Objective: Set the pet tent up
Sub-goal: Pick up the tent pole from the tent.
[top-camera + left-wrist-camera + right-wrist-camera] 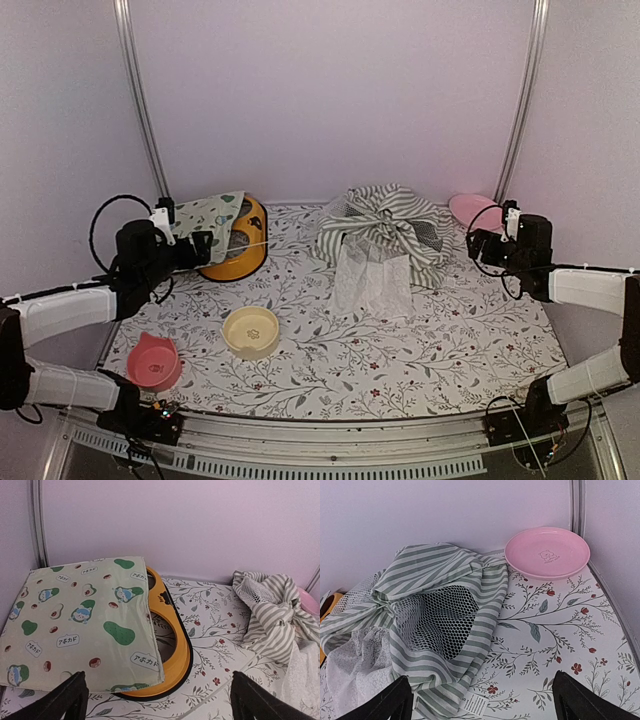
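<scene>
Top external cam: pet tent (385,235) is crumpled, left gripper (203,247) & right gripper (478,246) both spread wide, empty, so imo pinching loose fabric prob just drags it flat.

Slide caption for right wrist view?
Collapsed striped pet tent lies crumpled beside a pink plate; open right gripper faces it.

Grey-green and white striped pet tent (385,235), pink plate (547,553), yellow bowl (250,331), floral tablecloth (330,350).

On cream mat (80,625): white bubbles reading "アボカド", repeated. Embossed mark on pink plate (547,552): illegible. Print on white tag (477,706) of pet tent (435,567): unreadable.
</scene>
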